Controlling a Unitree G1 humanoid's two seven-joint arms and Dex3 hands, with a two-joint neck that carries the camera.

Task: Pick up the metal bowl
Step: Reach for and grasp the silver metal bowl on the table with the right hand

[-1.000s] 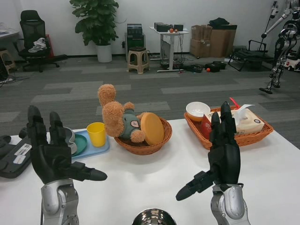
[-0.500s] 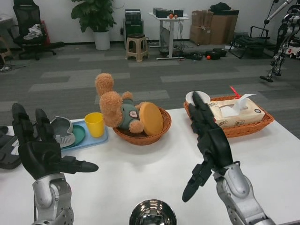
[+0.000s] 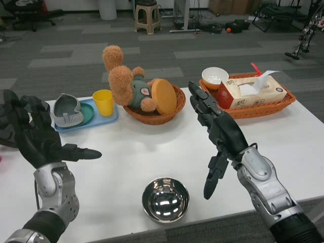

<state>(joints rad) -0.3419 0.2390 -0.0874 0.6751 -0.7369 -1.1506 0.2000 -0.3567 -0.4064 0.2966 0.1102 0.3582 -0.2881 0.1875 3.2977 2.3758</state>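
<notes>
Metal bowl (image 3: pixel 165 199) bottom centre on the surface (image 3: pixel 136 152), my right hand (image 3: pixel 217 130) open above-right — my left hand (image 3: pixel 35 136) spread, holding nothing, at left.

Shiny metal bowl (image 3: pixel 165 199) (upright), near edge

A teddy bear (image 3: pixel 126 83) lies in a wicker basket (image 3: pixel 154 115) beside a yellow cup (image 3: pixel 104 102) on a blue tray (image 3: pixel 104 120).

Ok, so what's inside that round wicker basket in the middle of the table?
The round wicker basket holds a brown teddy bear in a teal top, leaning against an orange disc standing on edge. Whatever lies beneath them is covered.
</notes>
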